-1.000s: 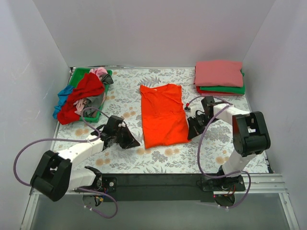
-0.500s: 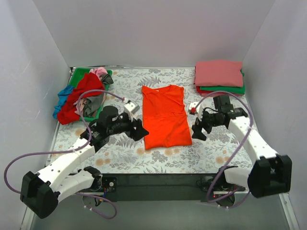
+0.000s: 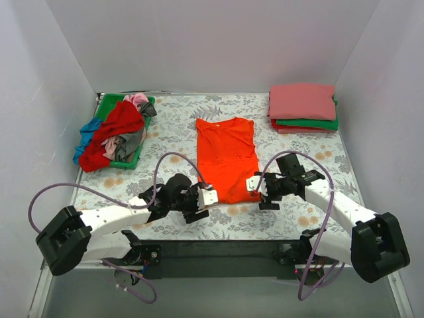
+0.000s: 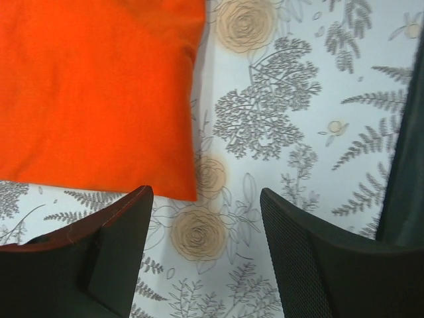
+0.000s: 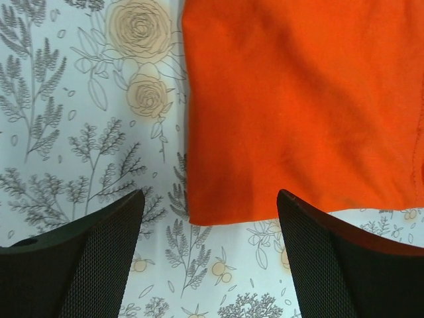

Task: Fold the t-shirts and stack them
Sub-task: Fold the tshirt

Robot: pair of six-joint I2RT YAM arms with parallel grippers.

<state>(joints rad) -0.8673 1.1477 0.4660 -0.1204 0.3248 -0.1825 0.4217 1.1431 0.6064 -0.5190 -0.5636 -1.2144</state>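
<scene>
A bright orange-red t-shirt [image 3: 226, 159] lies flat mid-table as a long narrow strip, collar at the far end. My left gripper [image 3: 199, 204] hovers open by its near left corner; in the left wrist view the left gripper [image 4: 204, 199] has only table cloth between the fingers, and the t-shirt's corner [image 4: 99, 86] lies just beyond them. My right gripper [image 3: 260, 196] is open at the near right corner; in the right wrist view the right gripper [image 5: 211, 199] straddles the t-shirt's hem corner [image 5: 298, 99] without touching it.
At the back right stands a folded stack: coral pink t-shirt [image 3: 301, 101] on top, green [image 3: 311, 123] and deep red [image 3: 281, 126] below. A green tray [image 3: 106, 106] at the back left holds a loose heap of red [image 3: 119, 122], blue [image 3: 86, 132], grey [image 3: 129, 144] and light pink [image 3: 137, 99] shirts.
Both grippers were shut at the shirt's long sides a second ago. They have opened, lifted and swung toward me to the shirt's two near corners. The shirt now lies slightly further right.
</scene>
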